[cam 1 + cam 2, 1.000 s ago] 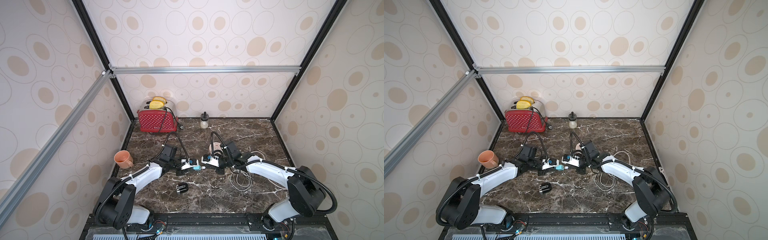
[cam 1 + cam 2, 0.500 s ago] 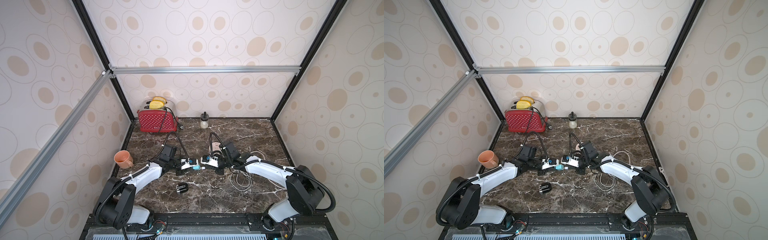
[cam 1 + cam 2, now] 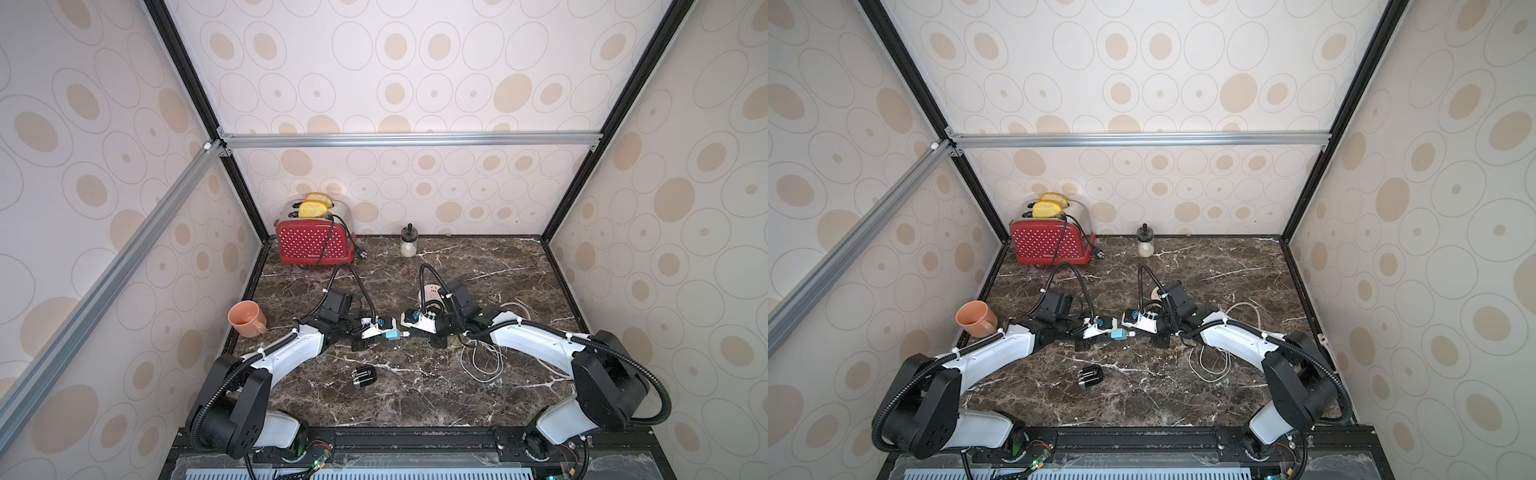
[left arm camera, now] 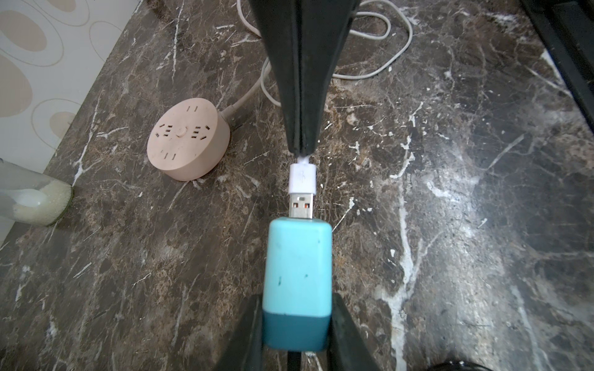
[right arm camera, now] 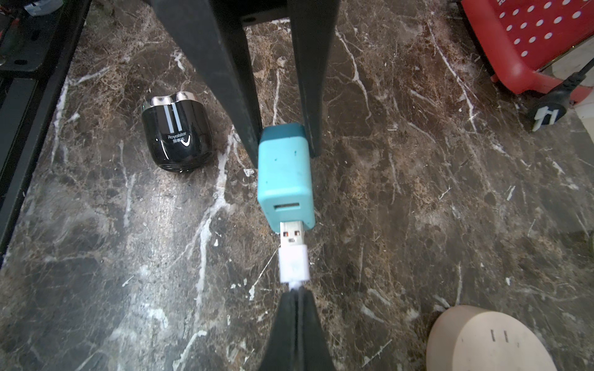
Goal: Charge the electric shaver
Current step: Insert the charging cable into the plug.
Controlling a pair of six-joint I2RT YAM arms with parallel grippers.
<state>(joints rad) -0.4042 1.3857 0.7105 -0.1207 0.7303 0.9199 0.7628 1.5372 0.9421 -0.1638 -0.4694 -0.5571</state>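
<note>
Your electric shaver [image 3: 364,377] lies on its side on the marble top [image 3: 415,399], lower centre of the frame in both top views, well apart from both grippers. Just above it, mid-frame, your left gripper [image 4: 297,321] pinches the teal adapter [image 4: 297,263] by its darker end. Facing it, your right gripper [image 5: 297,295] is pressed together on the white cable [image 4: 302,159] right behind the USB plug [image 5: 292,257]. The plug's metal tip is right at the adapter's port [image 5: 287,205], not yet in. The pink socket disc [image 4: 188,139] sits near.
</note>
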